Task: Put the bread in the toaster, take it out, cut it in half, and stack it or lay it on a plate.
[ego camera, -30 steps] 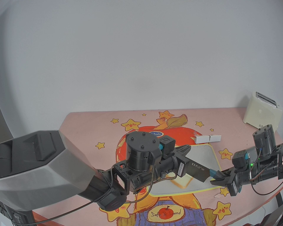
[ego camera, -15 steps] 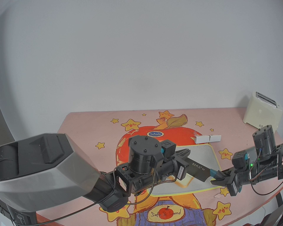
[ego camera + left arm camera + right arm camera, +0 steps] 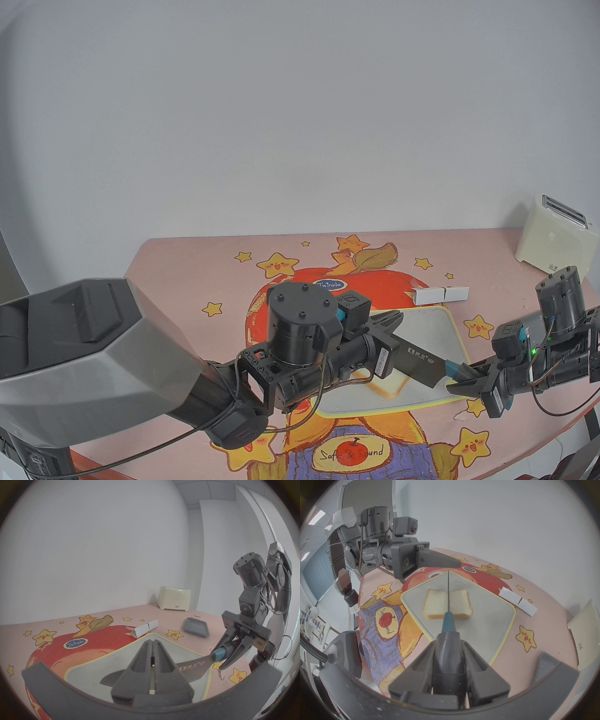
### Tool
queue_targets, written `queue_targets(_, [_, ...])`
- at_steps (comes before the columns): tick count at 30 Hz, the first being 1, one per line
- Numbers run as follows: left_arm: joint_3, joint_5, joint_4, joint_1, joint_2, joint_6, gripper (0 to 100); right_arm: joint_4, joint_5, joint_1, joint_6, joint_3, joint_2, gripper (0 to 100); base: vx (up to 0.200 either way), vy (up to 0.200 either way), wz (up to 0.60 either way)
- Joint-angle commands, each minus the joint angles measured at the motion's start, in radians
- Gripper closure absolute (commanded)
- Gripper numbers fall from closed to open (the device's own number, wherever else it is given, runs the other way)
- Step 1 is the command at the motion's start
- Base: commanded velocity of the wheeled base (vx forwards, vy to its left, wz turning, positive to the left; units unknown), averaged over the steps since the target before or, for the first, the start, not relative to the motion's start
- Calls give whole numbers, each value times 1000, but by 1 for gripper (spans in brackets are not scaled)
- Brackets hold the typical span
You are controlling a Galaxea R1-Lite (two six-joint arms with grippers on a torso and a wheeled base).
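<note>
**Fingers shut on the knife (image 3: pixel 420 361), blade over the bread (image 3: pixel 434 604)**

Both fingers of the right gripper (image 3: pixel 460 376) are clamping tight around the knife's blue handle. The right arm is stretching in low from four o'clock, its forearm nearly level with the table (image 3: pixel 187 275). The blade is pointing toward ten o'clock, edge down, and is lining up across the middle of the bread. I cannot tell whether the edge is touching it.

The slice is lying flat on the cutting board (image 3: pixel 437 322), toward the board's six o'clock edge. The left gripper (image 3: pixel 152 642) is hovering above the board with its fingers pressed together on nothing. Its wrist is level, the arm is angling in from eight o'clock, and the tips are pointing to two o'clock, close over the blade's far end.

At two o'clock from the board, the toaster (image 3: pixel 556 236) is standing on the table's far corner. A white folded card (image 3: pixel 440 294) is lying just past the board at one o'clock. A grey dish (image 3: pixel 196 627) is sitting out around three o'clock.
</note>
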Motion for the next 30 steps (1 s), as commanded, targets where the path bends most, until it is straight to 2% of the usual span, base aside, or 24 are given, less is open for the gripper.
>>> queue_targets(1, [2, 1, -2, -1, 3, 0, 100, 0, 1, 1, 0, 7, 0, 100, 0, 0, 0])
queue_targets(19, [20, 0, -3, -14, 69, 0, 100, 0, 1, 1, -2, -10, 1, 100, 0, 0, 0])
queue_targets(27, [10, 0, 0, -12, 49, 0, 100, -3, -1, 1, 0, 75, 3, 100, 0, 0, 0])
queue_targets(30, [16, 0, -2, -12, 49, 0, 100, -3, -1, 1, -2, 66, 1, 100, 0, 0, 0])
